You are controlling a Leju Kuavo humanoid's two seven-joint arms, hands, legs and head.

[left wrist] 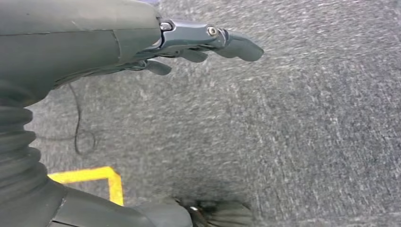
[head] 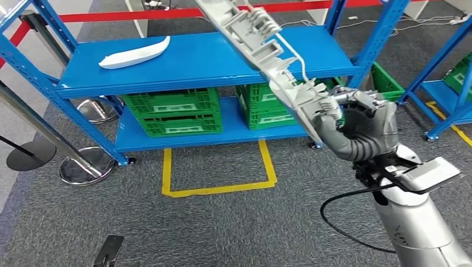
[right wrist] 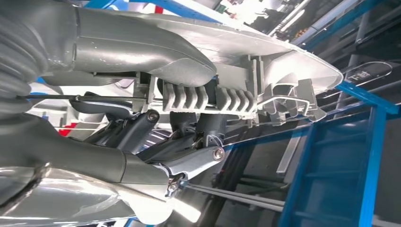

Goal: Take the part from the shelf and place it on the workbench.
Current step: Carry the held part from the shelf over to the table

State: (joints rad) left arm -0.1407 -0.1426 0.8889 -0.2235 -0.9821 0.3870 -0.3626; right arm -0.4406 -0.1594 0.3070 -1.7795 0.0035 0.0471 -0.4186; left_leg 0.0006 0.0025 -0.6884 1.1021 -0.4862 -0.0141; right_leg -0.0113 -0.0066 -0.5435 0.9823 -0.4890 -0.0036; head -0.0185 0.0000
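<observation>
My right hand [head: 364,125] grips the lower end of a long grey plastic part [head: 267,53], lifted in front of the blue shelf [head: 206,61] and slanting up to the left, ribbed side toward me. In the right wrist view the thumb [right wrist: 142,49] lies over the part [right wrist: 265,80] and dark fingers [right wrist: 189,137] curl under its ribs. A second white part [head: 133,54] lies on the shelf's top board at the left. My left hand [left wrist: 198,42] hangs over grey carpet, fingers stretched out and holding nothing.
Green crates [head: 172,110] fill the lower shelf board. A yellow floor marking [head: 220,186] lies before the shelf. Chrome barrier posts [head: 78,167] stand at the left. Another blue rack [head: 445,83] is at the right. A black cable [head: 345,222] loops by my right arm.
</observation>
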